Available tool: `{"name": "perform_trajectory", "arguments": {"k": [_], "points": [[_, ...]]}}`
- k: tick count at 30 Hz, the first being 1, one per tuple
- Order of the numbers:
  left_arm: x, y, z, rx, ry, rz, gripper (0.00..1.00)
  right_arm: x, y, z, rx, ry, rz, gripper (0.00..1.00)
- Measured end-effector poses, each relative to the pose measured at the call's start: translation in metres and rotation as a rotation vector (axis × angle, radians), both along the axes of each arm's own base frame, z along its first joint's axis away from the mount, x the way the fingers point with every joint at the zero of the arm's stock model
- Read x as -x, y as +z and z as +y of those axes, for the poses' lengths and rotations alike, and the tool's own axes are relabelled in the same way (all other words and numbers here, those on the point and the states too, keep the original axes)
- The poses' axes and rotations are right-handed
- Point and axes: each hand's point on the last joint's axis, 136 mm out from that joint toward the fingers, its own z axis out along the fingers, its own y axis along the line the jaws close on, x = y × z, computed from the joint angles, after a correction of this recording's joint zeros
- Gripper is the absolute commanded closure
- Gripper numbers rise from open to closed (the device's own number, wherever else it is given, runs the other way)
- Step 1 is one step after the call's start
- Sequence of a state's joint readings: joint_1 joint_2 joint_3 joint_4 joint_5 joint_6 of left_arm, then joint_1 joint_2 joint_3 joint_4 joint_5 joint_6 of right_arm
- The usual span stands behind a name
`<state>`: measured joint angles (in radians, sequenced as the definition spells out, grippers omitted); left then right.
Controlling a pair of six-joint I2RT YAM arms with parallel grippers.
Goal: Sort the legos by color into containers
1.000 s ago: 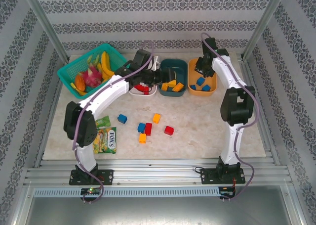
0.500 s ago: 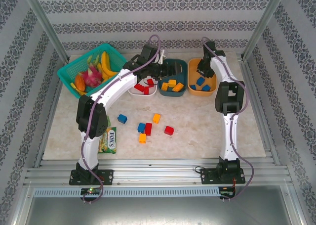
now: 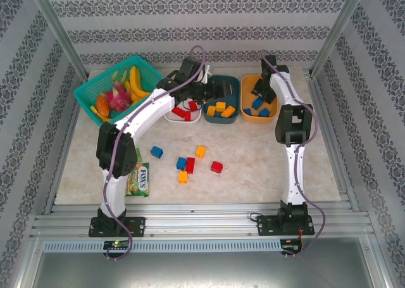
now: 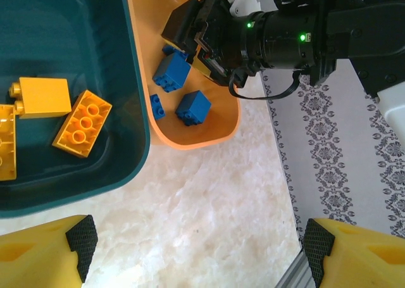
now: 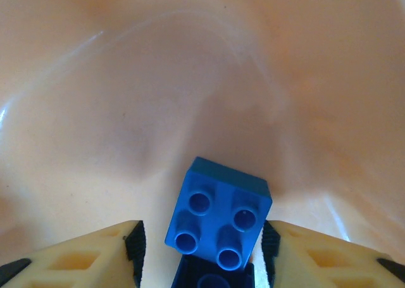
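Several loose legos lie mid-table: blue (image 3: 156, 152), blue (image 3: 181, 163), red (image 3: 190, 166), orange (image 3: 200, 151), red (image 3: 216, 167), orange (image 3: 183, 176). The white tub (image 3: 184, 119) holds red bricks (image 3: 180, 112). The dark teal tub (image 4: 95, 180) holds orange-yellow bricks (image 4: 82, 123). The orange tub (image 4: 190, 139) holds blue bricks (image 4: 193, 106). My left gripper (image 4: 196, 237) hovers open and empty over the table beside the teal tub. My right gripper (image 5: 201, 250) is down inside the orange tub, open. A blue brick (image 5: 218, 221) sits tilted between its fingers with a gap on the left, resting on another blue brick.
A teal lattice basket (image 3: 95, 85) of fruit stands at the back left. A green snack packet (image 3: 140, 177) lies near the left arm's base. The metal frame rail (image 4: 297, 272) and patterned wall run along the table's right side.
The left gripper has barely moved. The right arm's elbow has swung inward and its gripper has settled lower in the orange tub.
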<state>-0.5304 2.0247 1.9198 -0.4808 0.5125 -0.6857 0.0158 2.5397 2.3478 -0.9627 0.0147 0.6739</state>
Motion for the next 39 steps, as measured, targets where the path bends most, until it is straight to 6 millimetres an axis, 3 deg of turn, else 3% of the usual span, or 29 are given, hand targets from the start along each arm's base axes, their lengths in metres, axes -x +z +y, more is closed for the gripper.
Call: {"name": "perform_trajectory", "arguments": {"k": [2, 5, 8, 10, 14, 16, 18, 21, 24, 28, 32, 35, 39], "points": [[0.005, 0.006, 0.004, -0.003, 0.006, -0.007, 0.13, 0.000, 0.006, 0.002, 0.003, 0.003, -0.009, 0.42], [0.016, 0.021, 0.015, -0.011, 0.024, -0.029, 0.13, -0.002, 0.033, 0.006, 0.007, 0.009, -0.054, 0.42], [0.031, 0.035, 0.031, -0.026, 0.051, -0.052, 0.12, -0.002, 0.083, 0.016, 0.016, 0.028, -0.146, 0.42], [0.042, 0.045, 0.042, -0.035, 0.069, -0.066, 0.12, 0.004, 0.129, 0.030, 0.020, 0.064, -0.232, 0.41], [0.064, 0.051, 0.060, -0.056, 0.082, -0.078, 0.13, 0.042, 0.211, 0.072, 0.012, 0.166, -0.398, 0.41], [0.077, 0.044, 0.068, -0.083, 0.081, -0.068, 0.13, 0.072, 0.238, 0.095, -0.009, 0.229, -0.464, 0.41], [0.090, 0.030, 0.073, -0.119, 0.067, -0.046, 0.14, 0.105, 0.249, 0.116, -0.036, 0.293, -0.500, 0.40], [0.112, 0.001, 0.069, -0.186, 0.016, -0.001, 0.14, 0.161, 0.235, 0.136, -0.079, 0.386, -0.492, 0.37], [0.139, -0.031, 0.056, -0.254, -0.063, 0.046, 0.14, 0.224, 0.200, 0.140, -0.127, 0.455, -0.413, 0.33], [0.168, -0.066, 0.034, -0.325, -0.160, 0.096, 0.14, 0.309, 0.159, 0.136, -0.221, 0.508, -0.286, 0.17], [0.184, -0.103, 0.016, -0.405, -0.227, 0.136, 0.14, 0.381, 0.143, 0.135, -0.332, 0.559, -0.192, 0.02], [0.194, -0.132, 0.005, -0.477, -0.265, 0.172, 0.14, 0.416, 0.137, 0.139, -0.387, 0.607, -0.137, 0.02], [0.200, -0.159, -0.004, -0.561, -0.291, 0.200, 0.13, 0.443, 0.129, 0.142, -0.425, 0.647, -0.086, 0.04]]}}
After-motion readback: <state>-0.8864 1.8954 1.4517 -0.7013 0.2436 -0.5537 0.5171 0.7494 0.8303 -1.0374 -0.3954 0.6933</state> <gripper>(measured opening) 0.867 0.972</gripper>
